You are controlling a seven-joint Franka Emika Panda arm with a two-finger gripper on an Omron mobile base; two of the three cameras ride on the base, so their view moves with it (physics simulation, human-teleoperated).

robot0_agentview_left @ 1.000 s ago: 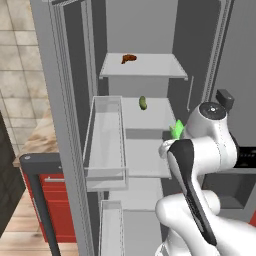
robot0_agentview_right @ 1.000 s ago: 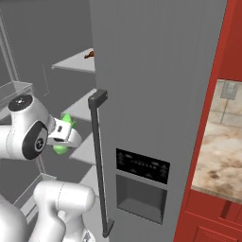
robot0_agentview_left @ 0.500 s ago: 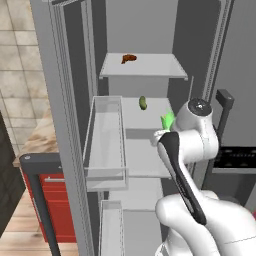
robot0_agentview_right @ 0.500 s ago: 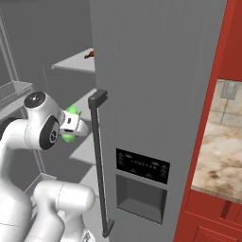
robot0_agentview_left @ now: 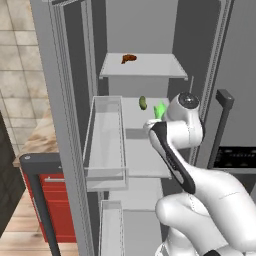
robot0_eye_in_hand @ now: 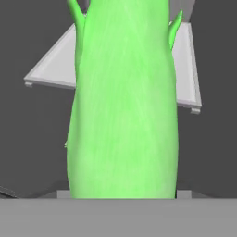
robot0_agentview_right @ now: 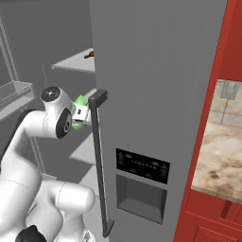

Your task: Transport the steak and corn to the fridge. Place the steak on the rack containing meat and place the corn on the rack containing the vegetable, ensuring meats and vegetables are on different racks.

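Observation:
The fridge [robot0_agentview_right: 160, 71] has its left door swung open and its right door closed. A chicken drumstick lies on the upper rack [robot0_agentview_left: 155, 67]. On the middle rack [robot0_agentview_left: 131, 120] sits a dark green vegetable [robot0_agentview_left: 143, 102]. My gripper [robot0_agentview_right: 81, 113] is shut on the bright green corn [robot0_agentview_left: 160, 110], just right of the vegetable and above the middle rack's right part. The arm's wrist hides the fingers in the left base view. In the hand view the corn [robot0_eye_in_hand: 122, 102] stands upright in front of a pale rack [robot0_eye_in_hand: 51, 69].
The open door carries clear bins [robot0_agentview_left: 105, 145] left of the racks. The closed door's dark bar handle [robot0_agentview_right: 98, 156] stands right beside my hand, with a dispenser panel [robot0_agentview_right: 142, 165] beyond it. Red cabinets [robot0_agentview_left: 55, 200] and a stone counter [robot0_agentview_right: 217, 160] flank the fridge.
The arm has swung left and up, into the fridge, with the corn in its grip. The corn now hangs close to the vegetable on the middle rack.

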